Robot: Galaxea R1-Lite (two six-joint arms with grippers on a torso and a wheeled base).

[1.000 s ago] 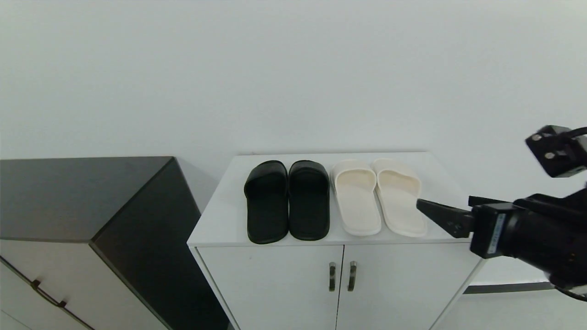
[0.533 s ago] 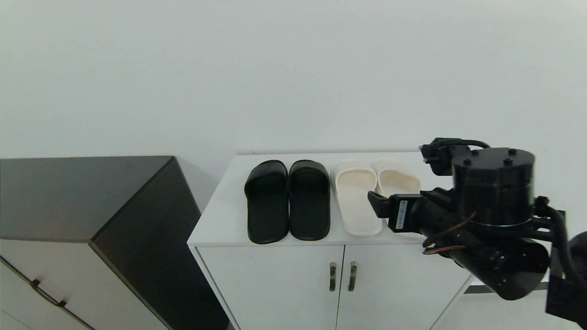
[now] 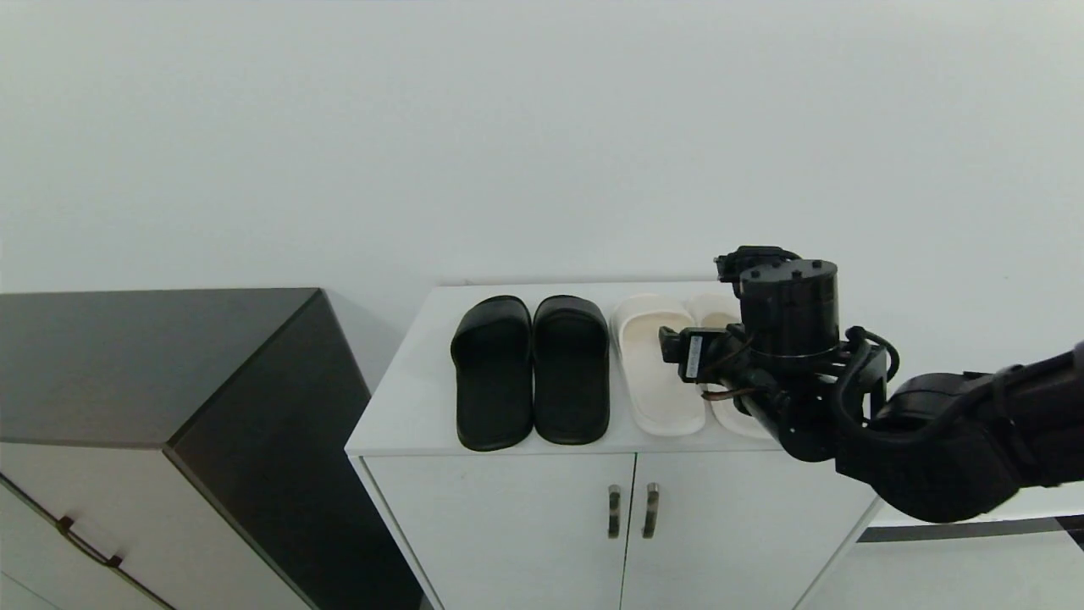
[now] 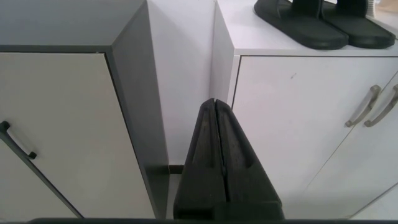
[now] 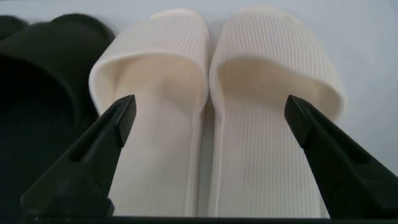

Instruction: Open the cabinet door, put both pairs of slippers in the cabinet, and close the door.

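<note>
The head view is bright and evenly, softly lit; the wall (image 3: 542,127) reads as one flat pale field. The light seems to fall from above and in front, though I can't place its source. A soft shadow lies on the wall between the dark cabinet (image 3: 152,364) and the white cabinet (image 3: 500,525). The black slippers (image 3: 572,381) sink into near-uniform darkness. Toward the left edge the dark cabinet's lines splay outward. In the right wrist view the white slippers (image 5: 249,143) glow, gently shaded under their straps, and the right gripper (image 5: 209,106) is a near-silhouette.
</note>
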